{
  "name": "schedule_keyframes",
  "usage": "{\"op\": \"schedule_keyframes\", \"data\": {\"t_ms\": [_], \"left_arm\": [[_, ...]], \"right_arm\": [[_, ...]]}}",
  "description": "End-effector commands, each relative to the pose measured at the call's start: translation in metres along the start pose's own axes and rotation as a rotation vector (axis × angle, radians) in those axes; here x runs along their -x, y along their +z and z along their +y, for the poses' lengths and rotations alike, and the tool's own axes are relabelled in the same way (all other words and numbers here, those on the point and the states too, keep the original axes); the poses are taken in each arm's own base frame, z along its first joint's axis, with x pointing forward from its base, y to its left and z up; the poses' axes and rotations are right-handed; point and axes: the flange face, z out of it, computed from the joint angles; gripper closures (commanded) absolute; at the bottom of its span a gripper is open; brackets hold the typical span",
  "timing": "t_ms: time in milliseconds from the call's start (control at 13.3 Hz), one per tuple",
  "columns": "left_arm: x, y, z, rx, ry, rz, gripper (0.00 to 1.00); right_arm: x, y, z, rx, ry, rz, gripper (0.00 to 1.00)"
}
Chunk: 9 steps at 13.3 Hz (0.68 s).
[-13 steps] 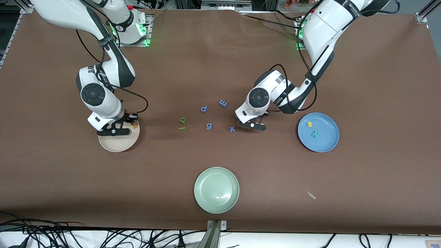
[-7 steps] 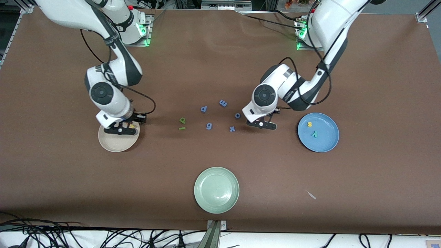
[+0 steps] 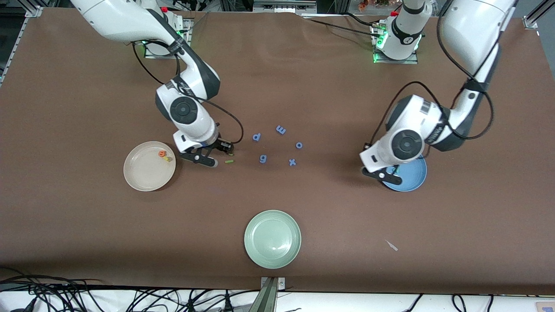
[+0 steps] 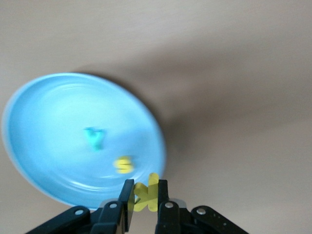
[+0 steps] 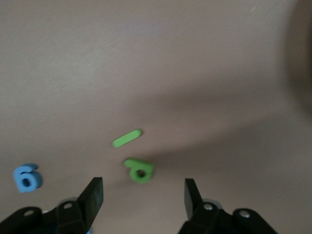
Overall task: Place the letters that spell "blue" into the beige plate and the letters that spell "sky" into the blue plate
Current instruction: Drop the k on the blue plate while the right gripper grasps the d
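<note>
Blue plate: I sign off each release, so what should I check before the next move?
1. Grip: left gripper has its jaws shut on the yellow foam k: ok.
2. Position: k well inside the round blue plate: not ok, it hangs over the rim.
3. Contents: teal y and yellow s lie in that plate: ok.
4. Other arm: right gripper, jaws open, over the green b beside the green bar l: ok.
5. Round beige plate holds the orange e and yellow u: ok.
</note>
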Motion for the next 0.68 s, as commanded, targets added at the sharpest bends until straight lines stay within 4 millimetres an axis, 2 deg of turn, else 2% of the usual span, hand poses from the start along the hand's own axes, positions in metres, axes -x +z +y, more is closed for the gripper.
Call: {"op": "schedule_keyframes", "data": {"t_ms": [0, 75, 151, 226, 302, 377, 452, 528, 603], "left_arm": [[0.007, 0.012, -0.041, -0.005, 0.059, -0.014, 0.92], [0.008, 0.025, -0.054, -0.015, 0.056, -0.032, 0.92], [0.01, 0.036, -0.058, -0.053, 0.078, -0.039, 0.92], [0.015, 0.049, -0.075, -0.072, 0.08, -0.046, 0.91], [0.017, 0.061, -0.083, -0.062, 0.089, -0.044, 0.91], [0.018, 0.07, -0.092, -0.048, 0.095, -0.031, 0.89], [0.018, 0.076, -0.096, -0.039, 0.091, -0.022, 0.82], [0.018, 0.077, -0.097, -0.037, 0.092, -0.023, 0.55], [0.018, 0.073, -0.097, -0.04, 0.096, -0.019, 0.17]], "right_arm": [[0.006, 0.019, -0.008, -0.025, 0.015, 0.005, 0.24], [0.009, 0.023, -0.008, -0.031, 0.011, 0.007, 0.24], [0.016, 0.029, -0.013, -0.039, 0.011, 0.007, 0.24], [0.021, 0.034, -0.016, -0.036, 0.004, 0.016, 0.24], [0.025, 0.041, -0.015, -0.019, -0.02, 0.031, 0.24], [0.029, 0.047, -0.011, -0.006, -0.044, 0.042, 0.24], [0.031, 0.05, -0.009, -0.012, -0.051, 0.047, 0.24], [0.033, 0.054, -0.007, -0.015, -0.052, 0.047, 0.24], [0.034, 0.056, -0.005, -0.016, -0.054, 0.046, 0.24]]}}
